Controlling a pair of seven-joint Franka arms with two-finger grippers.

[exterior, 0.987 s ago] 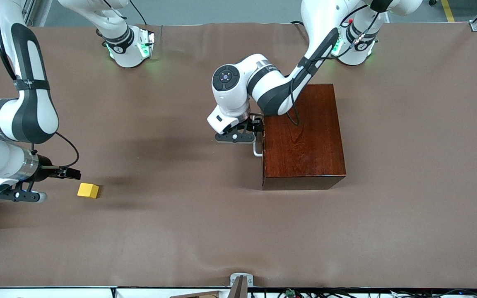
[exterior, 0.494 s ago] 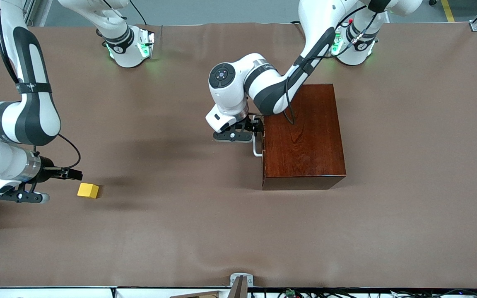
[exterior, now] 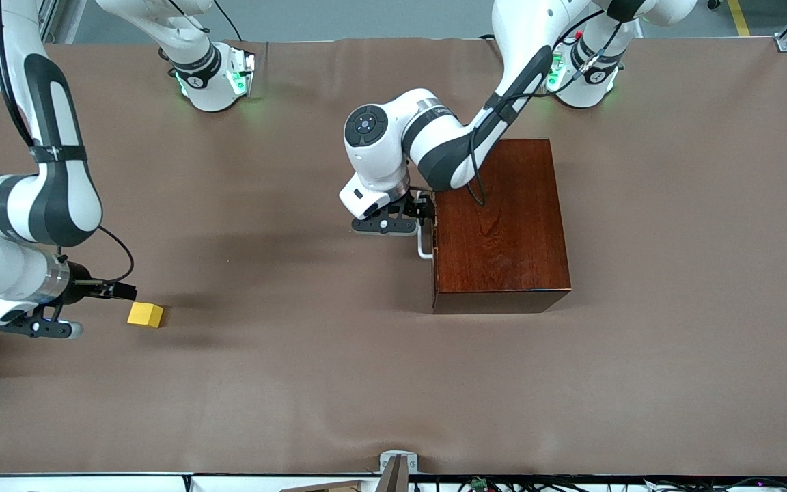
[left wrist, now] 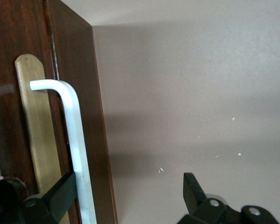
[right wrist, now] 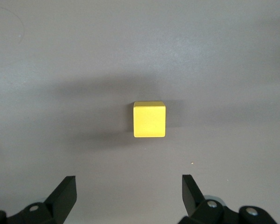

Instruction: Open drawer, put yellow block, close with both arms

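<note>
The yellow block (exterior: 145,314) (right wrist: 149,119) lies on the brown table toward the right arm's end. My right gripper (exterior: 121,291) (right wrist: 128,184) hangs over the table beside it, open and empty, with the block just ahead of its fingertips. The dark wooden box (exterior: 499,225) stands mid-table with its drawer (left wrist: 77,74) shut. The white handle (exterior: 423,244) (left wrist: 74,140) faces the right arm's end. My left gripper (exterior: 426,208) (left wrist: 129,186) is open around the handle. One finger (left wrist: 60,196) sits between the bar and the drawer front, and the other (left wrist: 191,186) stands well clear.
A brown cloth (exterior: 298,383) covers the table. The two arm bases (exterior: 212,78) (exterior: 585,75) stand along the edge farthest from the front camera. A pale strip (left wrist: 32,135) backs the handle on the drawer front.
The left gripper has shifted slightly at the handle, toward the right arm's end. The right arm has adjusted a little near the block. Drawer and block have not moved.
</note>
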